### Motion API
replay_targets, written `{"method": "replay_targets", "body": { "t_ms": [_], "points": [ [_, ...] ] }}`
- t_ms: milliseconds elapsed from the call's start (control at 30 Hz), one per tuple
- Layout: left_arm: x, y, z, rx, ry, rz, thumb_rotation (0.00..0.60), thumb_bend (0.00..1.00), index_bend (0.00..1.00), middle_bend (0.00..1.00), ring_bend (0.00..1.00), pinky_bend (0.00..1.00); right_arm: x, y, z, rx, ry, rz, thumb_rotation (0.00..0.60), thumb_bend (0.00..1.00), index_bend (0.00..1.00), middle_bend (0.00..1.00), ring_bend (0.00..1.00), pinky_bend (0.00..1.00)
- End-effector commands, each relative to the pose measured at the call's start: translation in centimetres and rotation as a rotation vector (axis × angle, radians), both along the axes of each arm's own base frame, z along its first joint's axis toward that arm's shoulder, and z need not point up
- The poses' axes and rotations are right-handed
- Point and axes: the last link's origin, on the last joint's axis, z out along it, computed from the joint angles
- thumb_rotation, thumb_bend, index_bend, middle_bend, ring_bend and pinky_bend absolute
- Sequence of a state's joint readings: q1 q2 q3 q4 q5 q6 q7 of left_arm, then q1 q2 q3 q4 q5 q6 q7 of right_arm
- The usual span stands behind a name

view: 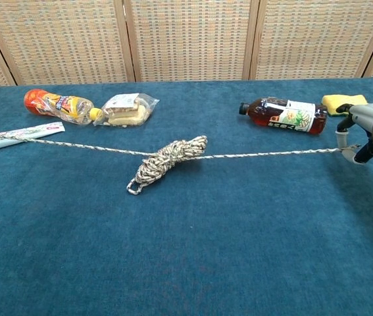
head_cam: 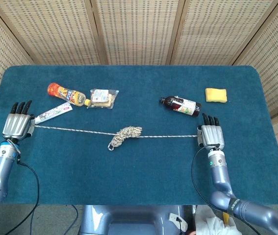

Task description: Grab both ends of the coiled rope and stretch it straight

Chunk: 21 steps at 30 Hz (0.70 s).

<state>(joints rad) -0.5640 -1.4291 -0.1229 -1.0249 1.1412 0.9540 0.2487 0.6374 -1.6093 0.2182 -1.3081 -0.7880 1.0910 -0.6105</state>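
A speckled rope (head_cam: 124, 133) runs across the blue table, taut on both sides, with a small bunched tangle (view: 165, 160) still in its middle. My left hand (head_cam: 18, 126) grips the rope's left end near the table's left edge; the chest view does not show this hand. At the right side my right hand (head_cam: 210, 135) pinches the other end, seen in the chest view at the frame's edge (view: 364, 135). Both hands sit low over the cloth.
A toothpaste tube (head_cam: 53, 113) lies just behind the rope's left stretch. An orange bottle (head_cam: 66, 94) and a wrapped snack (head_cam: 102, 97) lie at the back left. A dark drink bottle (head_cam: 181, 105) and a yellow sponge (head_cam: 215, 94) lie at the back right.
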Motion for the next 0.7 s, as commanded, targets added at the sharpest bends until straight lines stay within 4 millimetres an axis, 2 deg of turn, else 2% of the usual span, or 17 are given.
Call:
{"method": "replay_targets", "body": {
  "t_ms": [33, 100, 133, 167, 200, 233, 267, 300, 367, 433, 700],
  "points": [
    [0.0, 0.0, -0.1, -0.001, 0.0, -0.002, 0.6, 0.44, 0.76, 0.0, 0.0, 0.0, 0.0, 0.1, -0.1, 0.003, -0.002, 0.003, 0.6, 0.51, 0.74, 0.0, 0.0, 0.01],
    [0.0, -0.1, -0.3, -0.003, -0.003, -0.001, 0.6, 0.44, 0.76, 0.0, 0.0, 0.0, 0.0, 0.1, -0.2, 0.006, -0.004, 0.002, 0.6, 0.51, 0.73, 0.0, 0.0, 0.01],
    [0.0, -0.1, -0.3, -0.004, -0.005, 0.0, 0.6, 0.44, 0.75, 0.0, 0.0, 0.0, 0.0, 0.1, -0.3, 0.008, -0.006, 0.001, 0.6, 0.5, 0.67, 0.0, 0.0, 0.01],
    [0.0, -0.1, -0.4, -0.004, -0.008, 0.001, 0.6, 0.44, 0.67, 0.0, 0.0, 0.0, 0.0, 0.3, -0.4, 0.014, -0.009, 0.001, 0.6, 0.46, 0.6, 0.0, 0.0, 0.01],
    [0.0, -0.2, -0.4, -0.005, -0.01, 0.002, 0.6, 0.39, 0.56, 0.0, 0.0, 0.0, 0.0, 0.3, -0.4, 0.017, -0.013, 0.001, 0.6, 0.34, 0.45, 0.0, 0.0, 0.01],
    [-0.1, -0.2, -0.4, -0.005, -0.013, 0.005, 0.6, 0.28, 0.33, 0.0, 0.0, 0.0, 0.0, 0.4, -0.4, 0.02, -0.017, -0.002, 0.6, 0.2, 0.27, 0.0, 0.0, 0.01],
    [-0.2, -0.3, -0.3, -0.005, -0.019, 0.012, 0.6, 0.14, 0.13, 0.0, 0.0, 0.0, -0.1, 0.5, -0.4, 0.024, -0.022, -0.006, 0.6, 0.11, 0.17, 0.0, 0.0, 0.01],
    [-0.3, -0.3, -0.3, -0.003, -0.029, 0.019, 0.6, 0.03, 0.01, 0.0, 0.0, 0.0, -0.1, 0.6, -0.3, 0.027, -0.03, -0.011, 0.6, 0.03, 0.06, 0.0, 0.0, 0.01],
    [-0.3, -0.6, 0.1, 0.008, -0.07, 0.035, 0.6, 0.0, 0.0, 0.0, 0.0, 0.0, 0.1, 0.7, -0.1, 0.025, -0.054, -0.014, 0.6, 0.0, 0.0, 0.0, 0.0, 0.0],
    [-0.3, -1.3, 1.4, 0.045, -0.154, 0.033, 0.6, 0.0, 0.0, 0.0, 0.0, 0.0, 0.6, 1.0, 1.1, -0.006, -0.105, 0.005, 0.6, 0.0, 0.0, 0.0, 0.0, 0.0],
    [-0.5, -5.0, 5.8, 0.165, -0.302, 0.014, 0.6, 0.0, 0.0, 0.0, 0.0, 0.0, 0.8, 2.7, 5.8, -0.106, -0.187, 0.14, 0.6, 0.0, 0.0, 0.0, 0.0, 0.0]
  ]
}}
